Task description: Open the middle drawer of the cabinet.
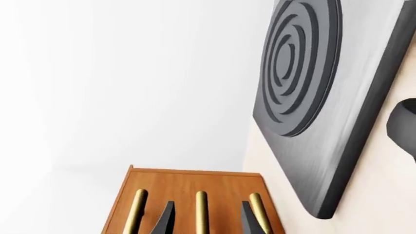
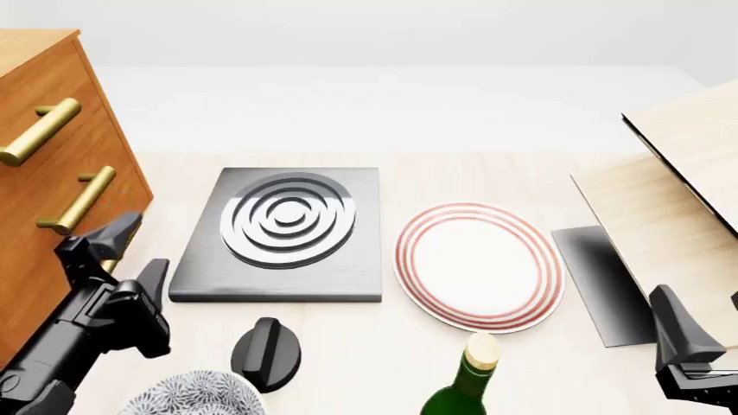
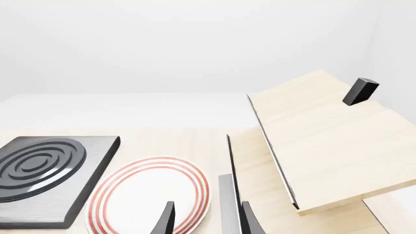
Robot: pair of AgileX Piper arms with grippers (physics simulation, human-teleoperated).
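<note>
Your left gripper (image 2: 124, 251), fingers spread and empty, is approaching the cabinet (image 2: 47, 130); the middle drawer's handle (image 1: 201, 212) seems centred just ahead, so advance, then clamp.

Cabinet (image 2: 47, 216): orange-brown wood, smooth satin finish; its bar handles ahead of the left gripper (image 2: 121, 251) are polished brass. Hob plate (image 2: 283, 233): brushed grey metal, matt. Plate (image 2: 479, 266): glossy white ceramic, red rings. Bottle (image 2: 467, 389): glossy green glass. Boards (image 3: 325, 146) beyond the right gripper (image 3: 204, 219): pale matt wood.
</note>
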